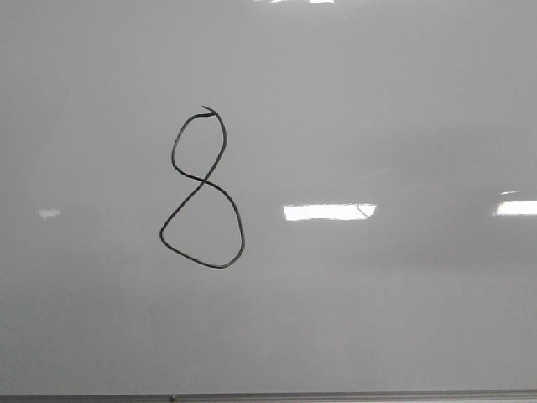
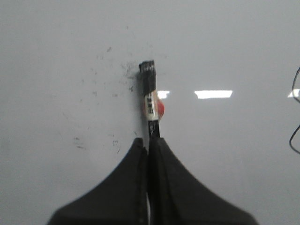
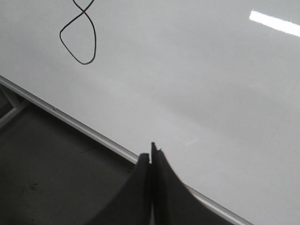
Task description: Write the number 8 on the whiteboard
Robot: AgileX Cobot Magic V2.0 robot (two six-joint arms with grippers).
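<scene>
Presently: whiteboard (image 1: pixel 403 101), largest item, filling the front view. Number 8 (image 1: pixel 202 188), complete, left of centre. Left gripper (image 2: pixel 149 140), clamped on a marker (image 2: pixel 150 101), tip clear of the figure. Right gripper (image 3: pixel 151 157), closed, empty, near the board's lower edge.

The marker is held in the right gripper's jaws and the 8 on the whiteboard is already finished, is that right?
Wrong arm. The marker is clamped in the left gripper, as the left wrist view shows; the right gripper has its jaws shut on nothing. The rest holds: the number 8 on the whiteboard is finished.
</scene>
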